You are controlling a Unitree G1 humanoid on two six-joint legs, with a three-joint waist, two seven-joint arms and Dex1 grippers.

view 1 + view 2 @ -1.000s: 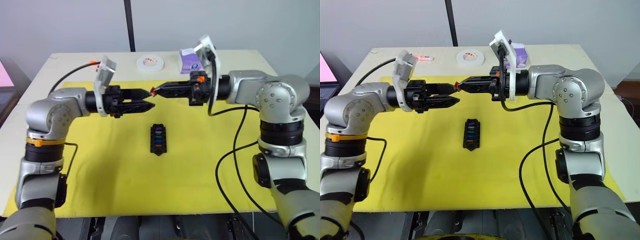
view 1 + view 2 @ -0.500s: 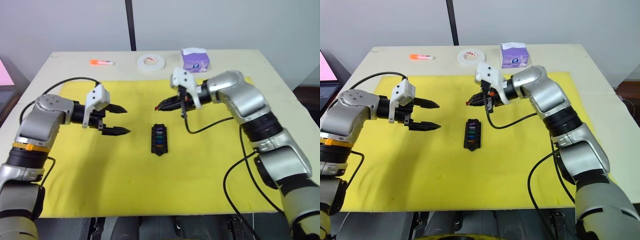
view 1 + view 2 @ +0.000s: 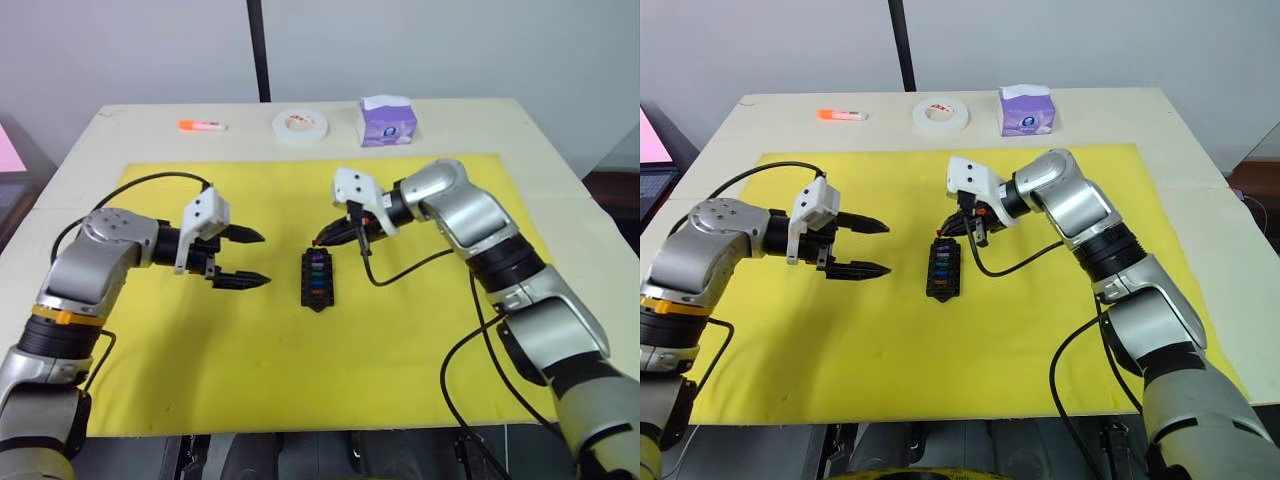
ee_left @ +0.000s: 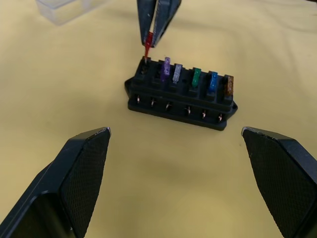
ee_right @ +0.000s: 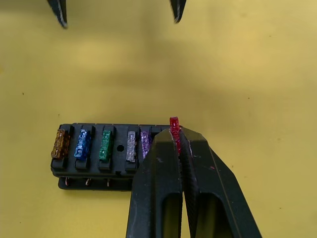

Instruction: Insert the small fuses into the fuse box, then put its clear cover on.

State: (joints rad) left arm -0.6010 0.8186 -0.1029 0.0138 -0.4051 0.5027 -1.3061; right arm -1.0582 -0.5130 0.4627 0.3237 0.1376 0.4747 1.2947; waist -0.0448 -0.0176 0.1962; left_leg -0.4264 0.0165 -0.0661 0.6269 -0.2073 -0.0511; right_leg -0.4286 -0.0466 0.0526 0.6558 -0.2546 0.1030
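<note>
The black fuse box (image 3: 316, 279) lies on the yellow mat, with several small fuses (purple, grey, green, blue, orange) standing in its slots (image 4: 195, 77). My right gripper (image 5: 177, 136) is shut on a red fuse (image 5: 174, 125). It holds the fuse upright over the empty end slot, and the fuse's lower end touches the box (image 4: 145, 55). My left gripper (image 3: 262, 258) is open a short way to the left of the box, its fingers (image 4: 84, 168) wide apart and holding nothing. The clear cover (image 4: 69, 10) lies on the mat beyond the box.
A white tape roll (image 3: 301, 124), a purple tissue box (image 3: 387, 120) and an orange marker (image 3: 202, 126) sit along the table's far side. The yellow mat (image 3: 200, 350) covers most of the table. Black cables hang from both arms.
My right gripper has come down from mid-air to the far end of the box with the red fuse. The left gripper has pulled back to the left, sunk lower and opened wider.
</note>
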